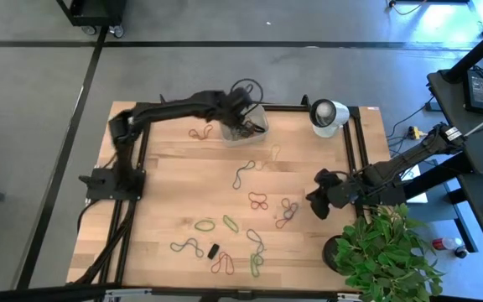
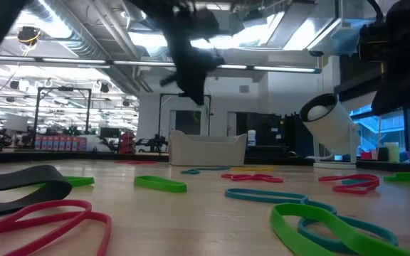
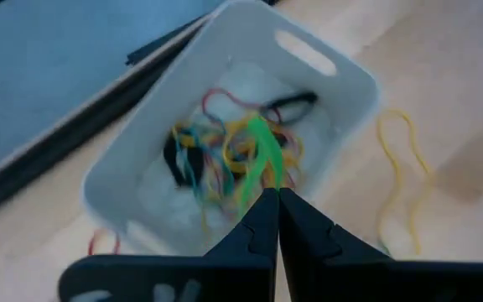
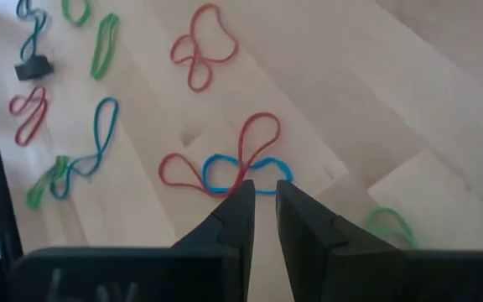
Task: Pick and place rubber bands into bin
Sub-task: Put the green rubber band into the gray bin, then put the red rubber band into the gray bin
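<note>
Bench (image 1: 174, 184): bare wood, bands scattered mostly over the middle and the 6 o'clock half, seen from above.

Bin (image 1: 246, 123): at about 12 o'clock on the bench, near the far edge. Light plastic tub, likely to skid if knocked. It already holds a tangle of yellow, red, black and blue bands (image 3: 225, 151).

Left end effector (image 3: 272, 205): above the bin, fingers pressed together. A green band (image 3: 262, 155) hangs from the tips down into the bin, pinched on one strand. It is limp and stretchy, with almost no weight, so it may cling to a finger on release rather than drop clean.

Right end effector (image 4: 261, 201): at about 3 o'clock on the bench, fingers a narrow gap apart, nothing visibly between them. Just beyond the tips lie a red band (image 4: 246, 147) and a blue band (image 4: 241, 172), crossed over each other.

Handling note: the bands lie flat, thin and soft, with no stiff edge to take. Best hold is probably a pinch on a single strand where a loop lies apart from its neighbour; a pinch at the red-blue crossing would likely lift both. Rubber on wood may drag before lifting.
</note>
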Controlling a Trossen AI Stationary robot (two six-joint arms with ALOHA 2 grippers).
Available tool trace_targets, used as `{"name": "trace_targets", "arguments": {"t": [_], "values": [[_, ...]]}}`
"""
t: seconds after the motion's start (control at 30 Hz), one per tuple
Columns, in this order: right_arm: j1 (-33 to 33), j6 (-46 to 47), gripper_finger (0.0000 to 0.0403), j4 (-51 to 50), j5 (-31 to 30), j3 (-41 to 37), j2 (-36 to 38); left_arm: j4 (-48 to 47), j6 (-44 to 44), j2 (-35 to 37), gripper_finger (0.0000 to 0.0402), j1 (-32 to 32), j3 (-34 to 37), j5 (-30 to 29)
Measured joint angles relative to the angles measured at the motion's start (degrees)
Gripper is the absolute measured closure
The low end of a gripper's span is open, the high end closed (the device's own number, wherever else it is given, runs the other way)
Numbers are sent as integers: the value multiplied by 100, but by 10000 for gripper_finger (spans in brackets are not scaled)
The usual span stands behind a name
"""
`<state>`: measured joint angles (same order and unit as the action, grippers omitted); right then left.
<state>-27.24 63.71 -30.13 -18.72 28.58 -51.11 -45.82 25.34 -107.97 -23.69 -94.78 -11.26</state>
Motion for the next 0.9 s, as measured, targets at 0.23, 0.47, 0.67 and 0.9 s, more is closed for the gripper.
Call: {"name": "trace_targets", "arguments": {"t": [0.23, 0.47, 0.67, 0.9], "values": [[2, 674, 347, 2, -474, 0, 0, 125, -661, -1285, 387, -538, -625, 1070], [3, 1075, 347, 2, -910, 0, -2, 83, -1023, -1792, 320, -782, -645, 1637], [126, 1079, 347, 0, -1025, 0, -2, 98, -1427, -1687, 264, -850, -651, 1619], [197, 909, 347, -13, -1032, 2, -2, 36, -1221, -1096, 236, -830, -651, 1511]]}}
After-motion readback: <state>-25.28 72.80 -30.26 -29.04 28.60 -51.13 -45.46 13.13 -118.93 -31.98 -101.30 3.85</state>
